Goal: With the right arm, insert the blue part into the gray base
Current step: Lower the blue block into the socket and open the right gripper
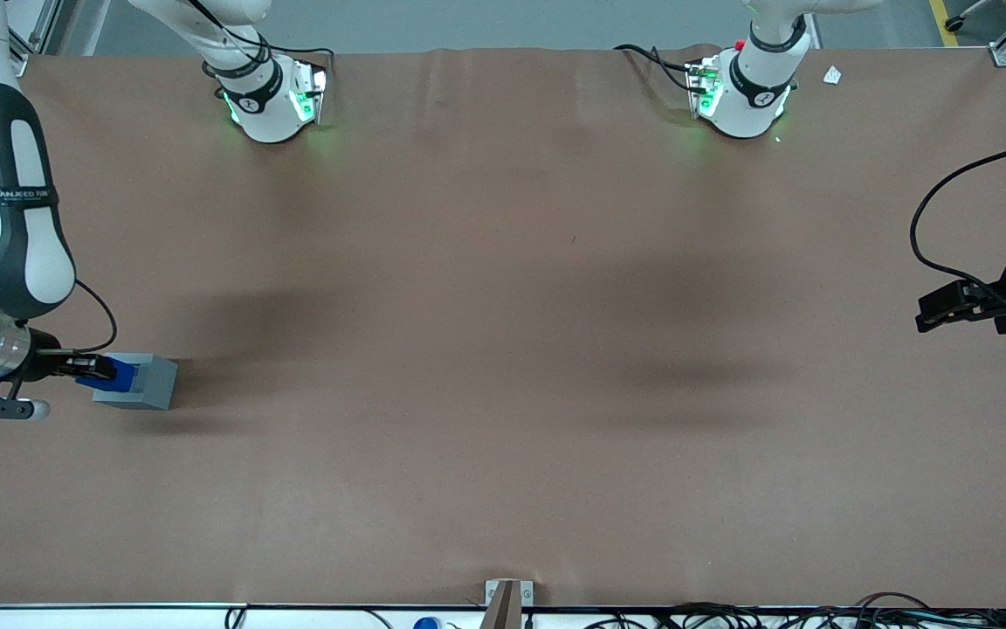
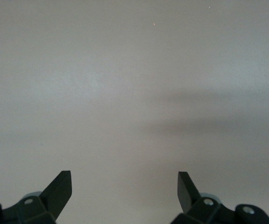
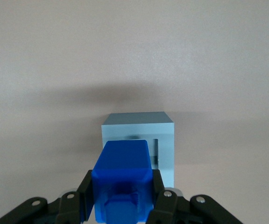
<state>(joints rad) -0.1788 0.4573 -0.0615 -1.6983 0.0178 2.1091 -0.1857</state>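
Observation:
The blue part (image 3: 123,179) is clamped between the black fingers (image 3: 87,193) of my right gripper (image 3: 122,196), which is shut on it. In the front view the gripper (image 1: 88,370) reaches in from the working arm's end of the table, holding the blue part (image 1: 112,374) against the upper face of the gray base (image 1: 143,383). The gray base (image 3: 162,140) is a light-gray cube on the brown table, its recess (image 3: 156,151) partly covered by the blue part. I cannot tell whether the part sits in the recess or just over it.
The brown table (image 1: 503,349) stretches toward the parked arm's end. Two arm bases with green lights (image 1: 272,100) (image 1: 743,96) stand at the table edge farthest from the front camera. A small metal bracket (image 1: 507,594) sits at the nearest edge.

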